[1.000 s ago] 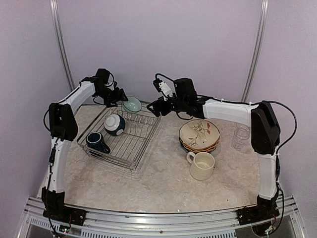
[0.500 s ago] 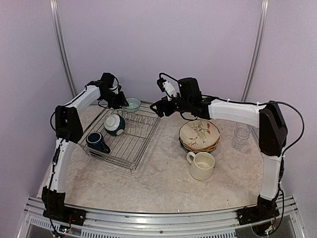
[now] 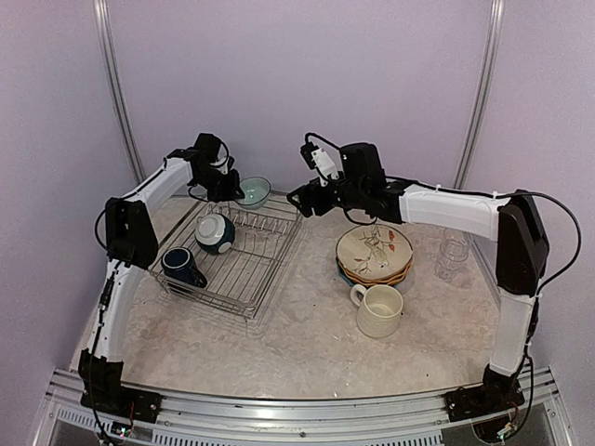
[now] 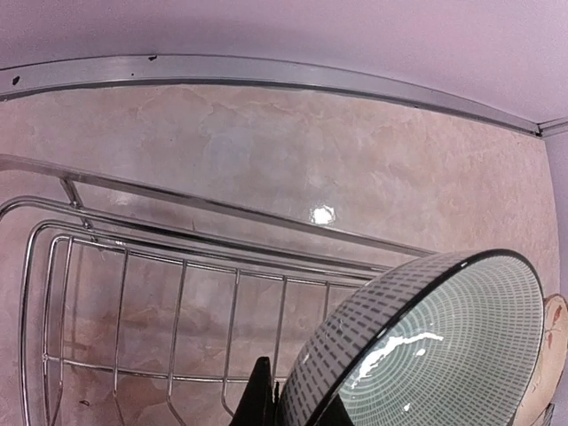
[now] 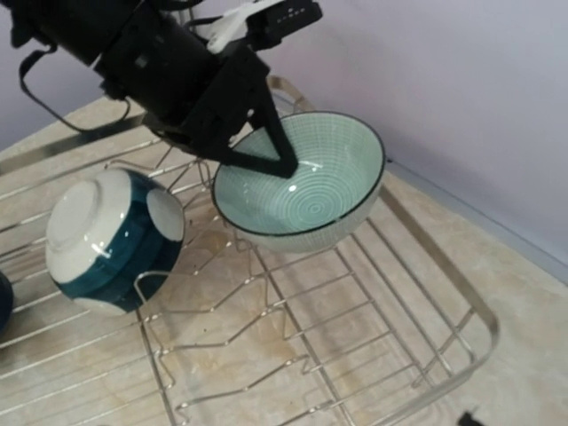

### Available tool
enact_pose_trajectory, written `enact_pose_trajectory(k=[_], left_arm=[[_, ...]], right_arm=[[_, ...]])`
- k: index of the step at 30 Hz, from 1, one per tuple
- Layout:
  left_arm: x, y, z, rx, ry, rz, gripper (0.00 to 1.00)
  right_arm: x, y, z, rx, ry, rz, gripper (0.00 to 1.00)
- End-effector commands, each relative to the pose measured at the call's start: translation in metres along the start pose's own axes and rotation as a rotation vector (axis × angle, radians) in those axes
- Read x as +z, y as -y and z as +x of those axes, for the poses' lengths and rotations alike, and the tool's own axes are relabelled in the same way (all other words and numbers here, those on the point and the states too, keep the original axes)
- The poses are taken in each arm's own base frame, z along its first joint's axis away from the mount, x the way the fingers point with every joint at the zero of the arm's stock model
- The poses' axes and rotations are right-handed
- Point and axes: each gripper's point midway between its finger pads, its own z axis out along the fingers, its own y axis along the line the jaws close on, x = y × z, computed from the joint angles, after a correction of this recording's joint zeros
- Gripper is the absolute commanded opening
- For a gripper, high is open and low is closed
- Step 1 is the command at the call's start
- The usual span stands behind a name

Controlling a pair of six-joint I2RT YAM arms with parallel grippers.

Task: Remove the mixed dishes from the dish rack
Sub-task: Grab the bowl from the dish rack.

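- Top external view: bright, even, diffuse light. Shadows under the dish rack (image 3: 244, 279) and cream mug (image 3: 379, 311) are soft and faint.
- Frame edges: the wall rail (image 3: 113, 84) leans, which indicates mild wide-angle distortion.
- Left wrist view: one small specular spot on the table (image 4: 266, 151); a white glare streak inside the teal bowl (image 4: 444, 337); the top rail bows.
- Right wrist view: the left gripper (image 5: 257, 160) renders near-black with little surface detail; focus is slightly soft.
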Motion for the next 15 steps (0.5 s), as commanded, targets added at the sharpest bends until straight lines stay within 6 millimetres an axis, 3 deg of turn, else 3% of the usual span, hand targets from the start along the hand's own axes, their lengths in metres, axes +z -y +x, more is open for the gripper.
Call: enact_pose_trajectory(k=[1,4,7,12,15], left_arm=[[-0.098,0.076,-0.047,0.125,0.180,0.082,0.00],[-0.127,0.104,-0.037,0.159,0.177,0.097,0.00],[-0.142,0.128,-0.010,0.183,0.129,0.113,0.00],[-0.145,0.172,0.075,0.226,-0.035,0.166,0.00],[-0.138,0.190,0.131,0.267,-0.114,0.170,0.00]], right_arm=[[-0.028,0.013,-0.026,0.041,0.033,0.079,0.81],[-0.042,0.018,-0.024,0.073,0.012,0.117,0.83],[-0.059,0.019,-0.024,0.104,-0.001,0.139,0.83],[-0.100,0.026,-0.028,0.171,-0.010,0.203,0.87],[-0.128,0.034,-0.024,0.204,-0.022,0.248,0.91]])
